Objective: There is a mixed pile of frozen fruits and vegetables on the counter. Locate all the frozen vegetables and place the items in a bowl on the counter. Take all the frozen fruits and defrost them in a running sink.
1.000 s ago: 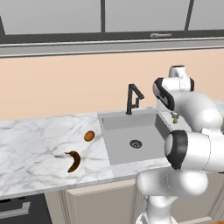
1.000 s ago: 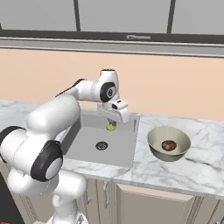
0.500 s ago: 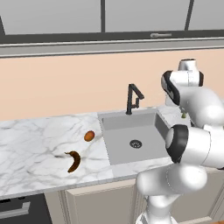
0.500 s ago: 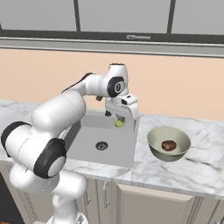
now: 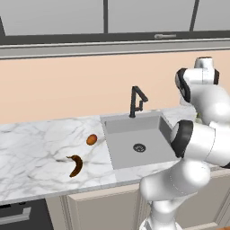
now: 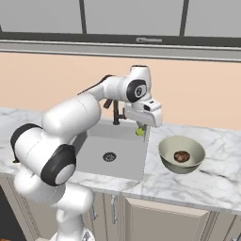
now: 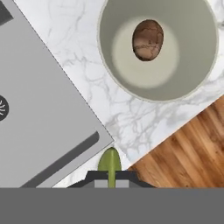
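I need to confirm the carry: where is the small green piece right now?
The green piece is pinched in the shut end effector, held above the sink's right edge, just left of the bowl that holds the brown ball.

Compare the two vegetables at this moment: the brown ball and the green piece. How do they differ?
The brown ball is round, mottled and lies in the bowl; the green piece is slim, smooth and pinched in the shut end effector. The brown ball is clearly bigger. The green piece hangs above the sink edge, beside the bowl. Both are off the counter.
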Motion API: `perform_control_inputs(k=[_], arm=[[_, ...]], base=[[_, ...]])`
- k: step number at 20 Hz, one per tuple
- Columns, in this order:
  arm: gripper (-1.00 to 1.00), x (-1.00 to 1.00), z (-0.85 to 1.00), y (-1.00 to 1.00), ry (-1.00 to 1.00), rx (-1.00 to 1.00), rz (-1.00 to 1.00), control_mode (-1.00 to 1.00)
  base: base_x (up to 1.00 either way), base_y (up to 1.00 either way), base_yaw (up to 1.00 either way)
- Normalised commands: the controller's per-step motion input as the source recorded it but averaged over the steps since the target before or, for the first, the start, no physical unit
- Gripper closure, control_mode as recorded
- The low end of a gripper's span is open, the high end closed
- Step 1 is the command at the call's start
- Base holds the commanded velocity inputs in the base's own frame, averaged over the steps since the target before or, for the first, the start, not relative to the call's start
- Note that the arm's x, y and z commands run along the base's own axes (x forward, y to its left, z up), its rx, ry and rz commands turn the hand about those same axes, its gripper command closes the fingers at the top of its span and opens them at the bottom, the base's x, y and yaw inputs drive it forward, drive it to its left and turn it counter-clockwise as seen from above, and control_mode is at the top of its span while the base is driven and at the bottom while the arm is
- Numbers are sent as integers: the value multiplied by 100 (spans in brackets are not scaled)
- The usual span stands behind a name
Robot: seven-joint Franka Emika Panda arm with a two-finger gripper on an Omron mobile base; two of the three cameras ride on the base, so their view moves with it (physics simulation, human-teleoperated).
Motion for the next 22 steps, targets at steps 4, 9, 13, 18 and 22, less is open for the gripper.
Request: perform_control_inputs(k=[4, 9, 13, 18, 22], arm=[[100, -1, 0, -52, 0, 3, 0, -100], [100, 9, -4, -51, 1, 3, 0, -100], [100, 22, -14, -43, 0, 2, 0, -100], [100, 25, -20, -32, -2, 0, 0, -100], [100, 26, -24, -34, -1, 0, 0, -100]], base=[[0, 0, 0], [0, 0, 0], [0, 0, 0], [0, 0, 0], [0, 0, 0]])
